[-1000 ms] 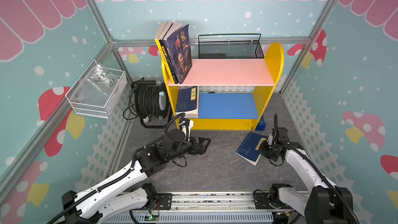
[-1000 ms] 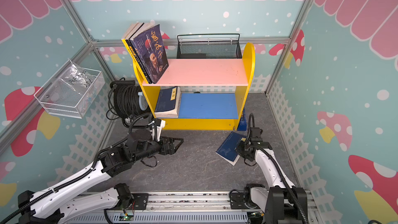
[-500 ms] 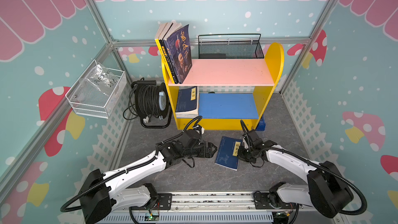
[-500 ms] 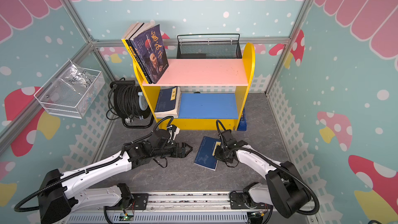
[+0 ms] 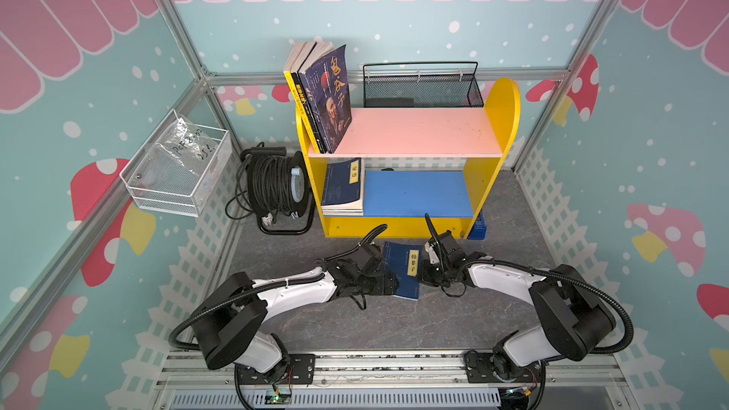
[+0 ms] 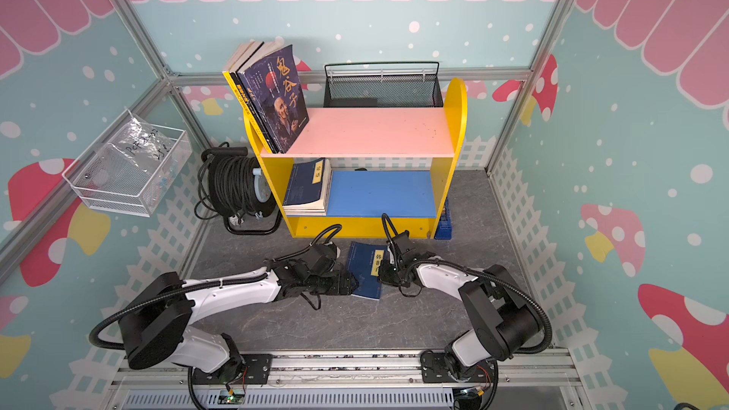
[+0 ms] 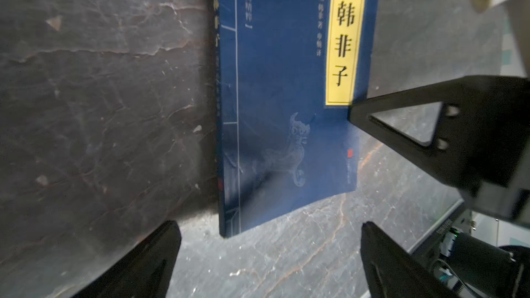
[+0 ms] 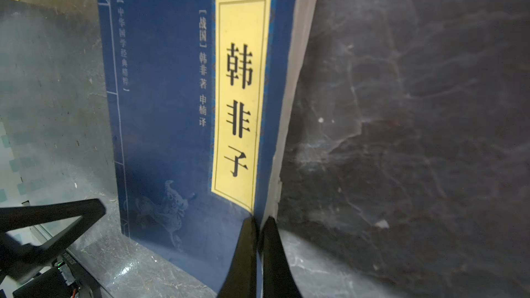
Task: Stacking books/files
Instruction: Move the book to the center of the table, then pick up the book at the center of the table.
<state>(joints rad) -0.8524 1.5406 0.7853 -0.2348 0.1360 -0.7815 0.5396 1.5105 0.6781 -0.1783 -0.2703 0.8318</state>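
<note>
The navy book with its yellow title label lay cover up on the grey marbled bench, just in front of the yellow bookshelf and between the two arms. In both top views it sat slightly askew, with its top end towards the shelf.

The right claw was pressed together on the book's page-side edge near the lower end of the label, one finger on the cover and the other against the pages. That edge seemed a little raised, though I could not tell for certain.

The left claw was spread wide and held nothing. It hung low over the spine side of the book, near its lower corner. In a top view the two claws faced each other across the book.

On the shelf's blue lower board, at its left end, was a flat stack of navy books. On the pink upper board three thicker books stood leaning against the left end panel: a purple one with an old man's portrait in front, then a black one and a yellow one behind it.

A black mesh basket stood behind the shelf and a cable reel to its left. A white wire basket hung on the left wall.
</note>
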